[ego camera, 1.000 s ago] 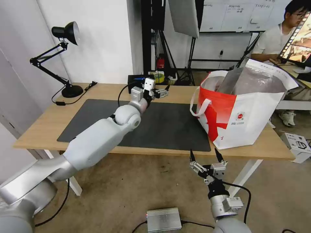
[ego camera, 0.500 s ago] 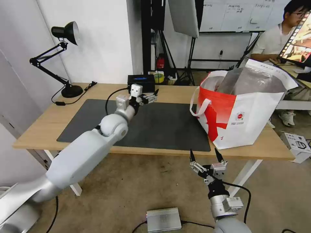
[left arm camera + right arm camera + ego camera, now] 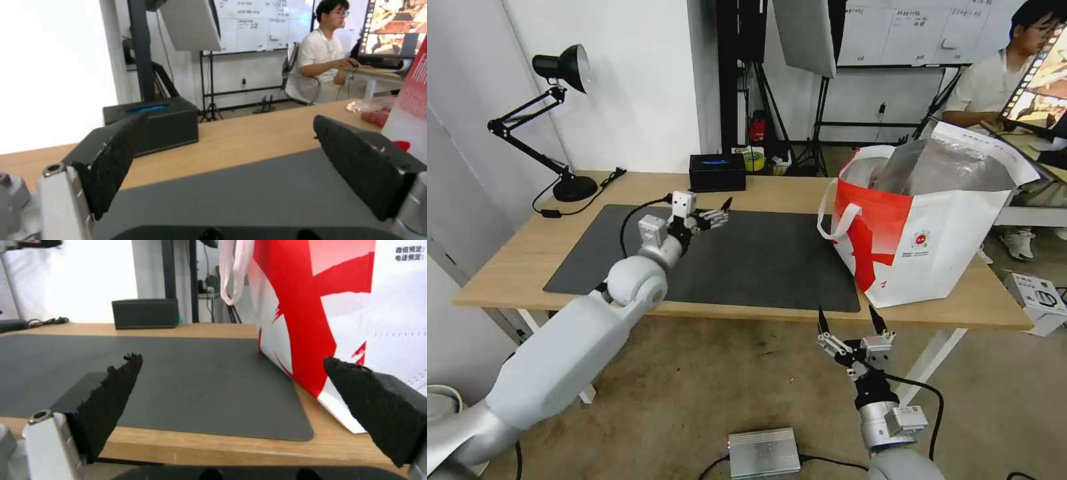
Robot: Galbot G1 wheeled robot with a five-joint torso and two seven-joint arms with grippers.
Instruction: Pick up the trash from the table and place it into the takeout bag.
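Above the far half of the dark grey mat point(image 3: 747, 263), the left gripper point(image 3: 720, 212) hangs with its two black-padded fingers point(image 3: 113, 160) spread wide and nothing between them; the left wrist view looks out through the gap over mat and bare wood toward the black tissue box point(image 3: 717, 172), which stands at the table's far edge with a blue slot in its top. Its arm reaches in from the robot's left, the elbow over the mat's near edge. On the robot's right side of the table point(image 3: 514, 263) stands the takeout bag point(image 3: 934, 233), a white-and-red tote with its silver-lined mouth open, a white strap handle point(image 3: 834, 220) drooping down the side toward the mat and a small round logo on its white face; it rests partly on the mat's corner and partly on the wood. Beyond the bag's edge, in the left wrist view, a small clear bag with red pieces point(image 3: 371, 111) lies on the wood at the far side of the table; what it holds cannot be made out further. The right gripper point(image 3: 852, 325) waits low in front of the table's near edge, a little above tabletop height and just to the left of the bag, fingers pointing up and set well apart, holding nothing; its wrist view looks across the mat at table height to the bag's red-and-white side. At the far left corner a black desk lamp point(image 3: 560, 73) stands on the wood, its cord trailing beside the mat
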